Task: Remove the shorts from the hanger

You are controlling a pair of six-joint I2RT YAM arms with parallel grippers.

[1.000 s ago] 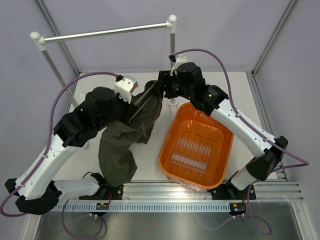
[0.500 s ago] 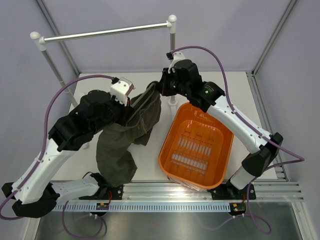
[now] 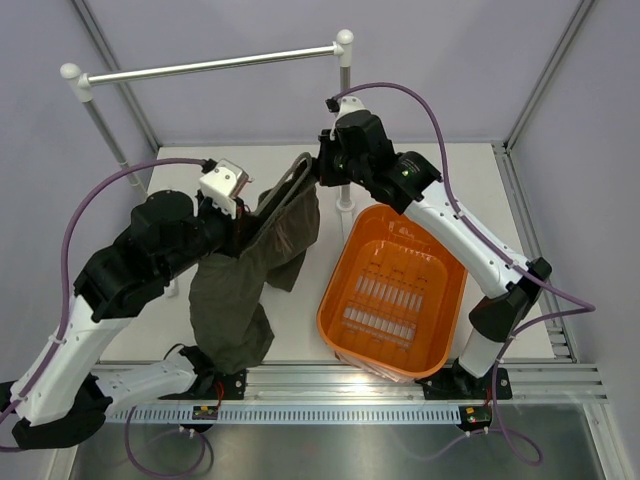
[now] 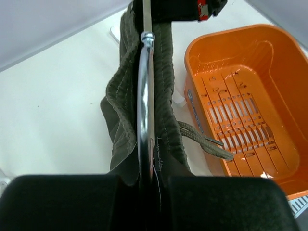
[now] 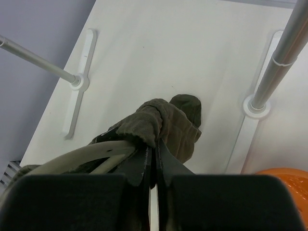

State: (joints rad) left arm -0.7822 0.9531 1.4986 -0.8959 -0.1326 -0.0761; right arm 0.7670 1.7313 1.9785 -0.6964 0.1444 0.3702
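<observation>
White table (image 3: 470,165), grey walls. L gripper (image 4: 144,175) clamped on hanger (image 3: 290,190) hook: hold it rigid. Shorts (image 3: 230,300) hang below it, waistband pinched tight in R gripper (image 5: 154,163). Peel cloth off hanger's far tip, pulling away from L. Rail post (image 5: 284,48) close on R's right, basket (image 3: 322,310) below; bare table on R's left.

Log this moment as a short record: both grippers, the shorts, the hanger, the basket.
left gripper: shut on the metal hook of the hanger
right gripper: shut on the shorts at the hanger's far end
shorts: on the hanger, legs hanging down
hanger: off the silver rail, held between both grippers
orange basket: on the table, on the right arm's side of the shorts
</observation>
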